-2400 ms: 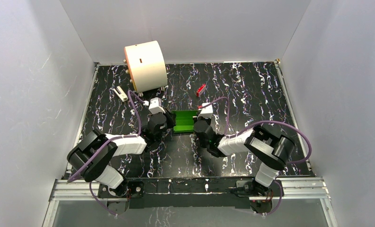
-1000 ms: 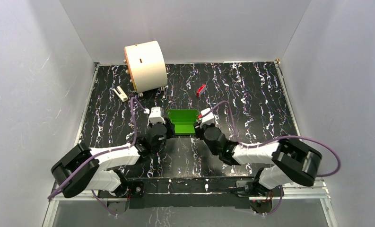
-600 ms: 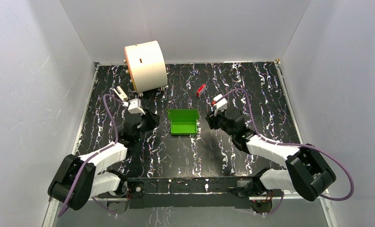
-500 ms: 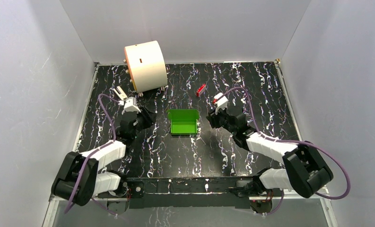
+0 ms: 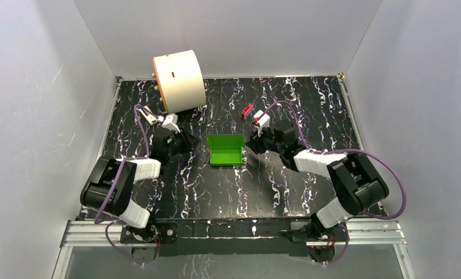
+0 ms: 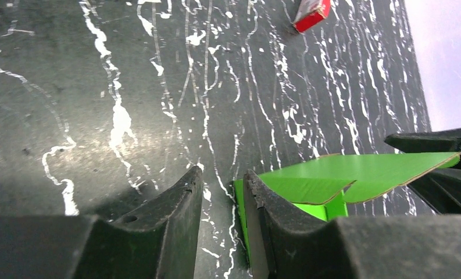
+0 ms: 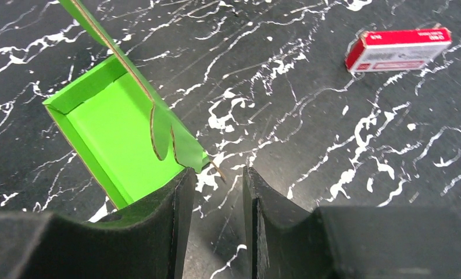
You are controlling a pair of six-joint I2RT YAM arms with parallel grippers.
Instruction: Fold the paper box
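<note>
The paper box (image 5: 225, 150) is bright green and lies open on the black marbled table, with its lid flap (image 7: 175, 139) standing up along the far side. My left gripper (image 5: 183, 140) sits low just left of it, jaws a little apart and empty (image 6: 221, 177), with the box's near corner (image 6: 332, 180) beside the right finger (image 6: 263, 221). To the right of the box is my right gripper (image 5: 254, 143), open and empty (image 7: 217, 174). Its left finger (image 7: 170, 226) is at the edge of the box's open tray (image 7: 117, 128).
A large cream cylinder (image 5: 178, 81) stands at the back left. A small red block (image 5: 247, 110) lies behind the box, also seen from both wrists (image 7: 397, 49) (image 6: 311, 10). Grey walls close in the table on three sides.
Both grippers have let go of the box's ends and drawn away to either side, then come back close. Both pairs of jaws have widened. The box has stayed put.
</note>
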